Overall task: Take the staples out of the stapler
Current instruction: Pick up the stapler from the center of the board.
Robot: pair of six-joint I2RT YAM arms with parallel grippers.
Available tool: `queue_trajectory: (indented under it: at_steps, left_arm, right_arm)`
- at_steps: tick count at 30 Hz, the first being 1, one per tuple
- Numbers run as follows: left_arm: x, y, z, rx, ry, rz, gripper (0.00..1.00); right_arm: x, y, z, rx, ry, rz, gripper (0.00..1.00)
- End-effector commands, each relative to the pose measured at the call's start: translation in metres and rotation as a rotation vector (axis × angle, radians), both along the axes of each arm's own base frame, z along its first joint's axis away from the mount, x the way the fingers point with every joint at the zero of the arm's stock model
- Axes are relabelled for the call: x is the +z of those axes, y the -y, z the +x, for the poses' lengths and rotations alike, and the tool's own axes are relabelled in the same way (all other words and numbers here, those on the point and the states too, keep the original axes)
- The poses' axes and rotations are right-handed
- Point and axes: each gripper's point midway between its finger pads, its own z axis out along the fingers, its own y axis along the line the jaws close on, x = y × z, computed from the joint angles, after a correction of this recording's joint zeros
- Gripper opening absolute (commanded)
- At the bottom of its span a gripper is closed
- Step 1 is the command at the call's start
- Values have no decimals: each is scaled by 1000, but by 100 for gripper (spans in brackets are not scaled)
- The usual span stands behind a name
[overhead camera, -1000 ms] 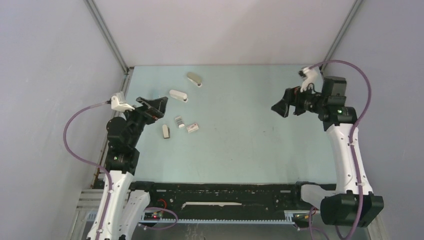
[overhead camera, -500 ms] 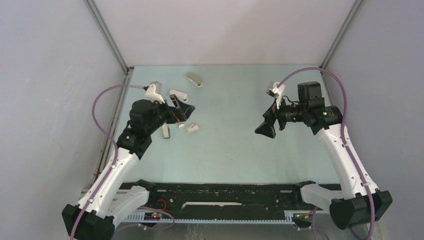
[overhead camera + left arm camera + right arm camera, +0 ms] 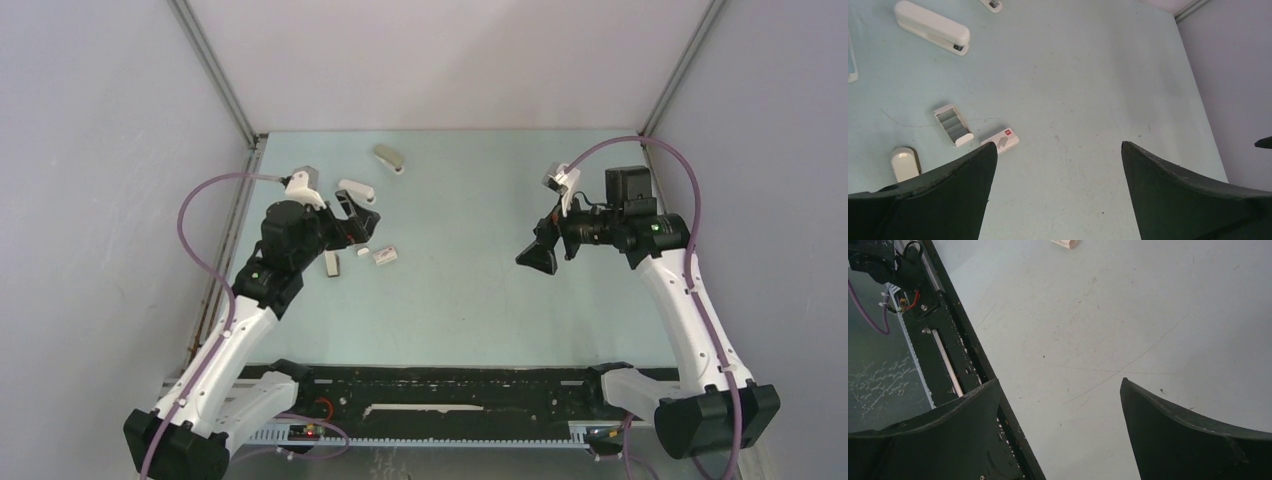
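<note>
Poised pre-grasp with left gripper (image 3: 1058,150) and right gripper (image 3: 1060,385) both spread empty; next, lower squarely onto the white stapler (image 3: 932,27)

Both units match: left arm (image 3: 222,350) and right arm (image 3: 690,310) have white lower links, black motor housings at the joints and a black base block (image 3: 715,420) each. A mauve cable (image 3: 640,139) loops free along each arm up to a small white camera mount (image 3: 302,183) at the wrist. The left end effector (image 3: 1058,145) and right end effector (image 3: 1060,381) each carry two matte black fingers (image 3: 955,185), broad at the root, tapering to a point, with lightly scuffed edges.
</note>
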Motion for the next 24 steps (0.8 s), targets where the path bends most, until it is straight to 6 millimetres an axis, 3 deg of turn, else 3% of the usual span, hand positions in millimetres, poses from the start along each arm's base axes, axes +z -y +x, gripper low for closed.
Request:
queue_trajectory:
  at_steps: [1,24]
  left_arm:
    - [23,-12,3,63,84,17,100]
    - [11,-39,8,203,65,34,100]
  right_arm:
    - [5,0,4,-18,-8,48,100]
    - [-1,15,16,-117,-95,129,100]
